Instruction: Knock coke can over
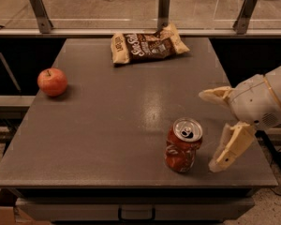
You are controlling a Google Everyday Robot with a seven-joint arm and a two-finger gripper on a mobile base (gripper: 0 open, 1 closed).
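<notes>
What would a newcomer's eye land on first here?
The red can stands upright near the front right of the table. The pale gripper is just to its right, with its fingers spread open and apart from the can. After that, the eye goes to the apple at the left edge and the chip bag at the far edge.
</notes>
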